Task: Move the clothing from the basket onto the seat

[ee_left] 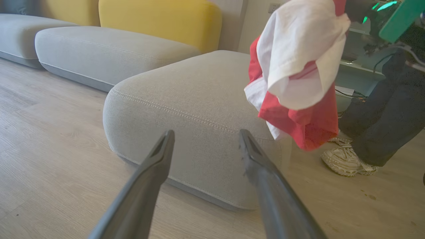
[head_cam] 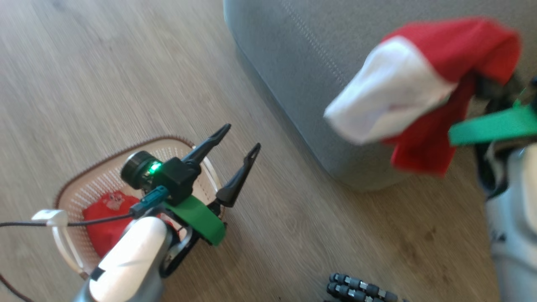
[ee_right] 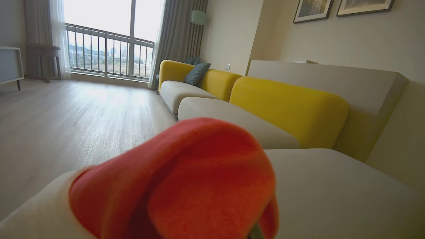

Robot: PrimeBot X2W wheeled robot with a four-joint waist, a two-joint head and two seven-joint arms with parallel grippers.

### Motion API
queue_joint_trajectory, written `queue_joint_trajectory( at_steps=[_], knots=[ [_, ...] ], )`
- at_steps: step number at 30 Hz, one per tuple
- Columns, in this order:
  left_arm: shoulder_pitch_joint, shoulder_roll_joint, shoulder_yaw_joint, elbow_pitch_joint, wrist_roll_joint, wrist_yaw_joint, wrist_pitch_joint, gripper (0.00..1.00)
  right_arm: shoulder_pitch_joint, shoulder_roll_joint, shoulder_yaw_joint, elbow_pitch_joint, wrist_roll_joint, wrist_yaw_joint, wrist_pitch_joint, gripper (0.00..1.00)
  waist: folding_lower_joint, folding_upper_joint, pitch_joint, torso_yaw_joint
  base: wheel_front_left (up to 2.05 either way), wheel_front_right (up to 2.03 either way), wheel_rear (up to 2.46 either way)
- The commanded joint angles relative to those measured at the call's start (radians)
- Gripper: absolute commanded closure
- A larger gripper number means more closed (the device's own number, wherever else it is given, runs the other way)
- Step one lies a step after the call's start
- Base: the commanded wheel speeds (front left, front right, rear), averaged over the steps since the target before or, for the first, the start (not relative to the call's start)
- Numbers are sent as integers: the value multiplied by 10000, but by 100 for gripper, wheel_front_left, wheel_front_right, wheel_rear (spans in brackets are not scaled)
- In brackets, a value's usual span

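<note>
A red and white garment (head_cam: 413, 96) hangs in the air over the near edge of the grey seat (head_cam: 293, 54), bunched over my right gripper (head_cam: 488, 90), which is shut on the clothing with its fingers hidden under the cloth. From the left wrist the same garment (ee_left: 298, 76) dangles at the upper right, in front of the seat (ee_left: 199, 109). It bulges up across the lower middle of the right wrist view (ee_right: 186, 179). My left gripper (head_cam: 242, 138) stands open and holds nothing, above the right rim of the cream basket (head_cam: 90, 180), where another red garment (head_cam: 107, 222) lies.
Wooden floor (head_cam: 105, 75) surrounds the basket. A person's dark trouser leg and pale shoe (ee_left: 348, 159) stand to the right of the seat. More grey cushions with yellow backs (ee_right: 285, 109) run along the wall. The dark rollers at the bottom edge are a wheel of my own base.
</note>
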Motion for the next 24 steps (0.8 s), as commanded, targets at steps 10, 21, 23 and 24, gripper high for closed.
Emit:
queue_joint_trajectory(
  at_steps=[10,21,23,24],
  knots=[
    [-980,1286,382,-1073,323,-11,-49,0,-3274,-1390,-804,1076,-462,-2,-72,100,-1,0,2630,174,0,0,0],
    [-2022,2065,-5,-2214,505,-11,-49,0,-6004,-3208,-2404,3067,-1429,-2,34,100,-1,0,4524,1061,0,0,0],
    [-2194,2142,-142,-2399,527,-11,-49,0,-6432,-3504,-2921,3454,-1671,-2,290,100,-1,0,4756,1225,0,0,0],
    [-2272,2161,-213,-2484,530,-11,-49,0,-6634,-3628,-3276,3624,-1781,-2,428,100,-1,0,4866,1314,0,0,0]
  ],
)
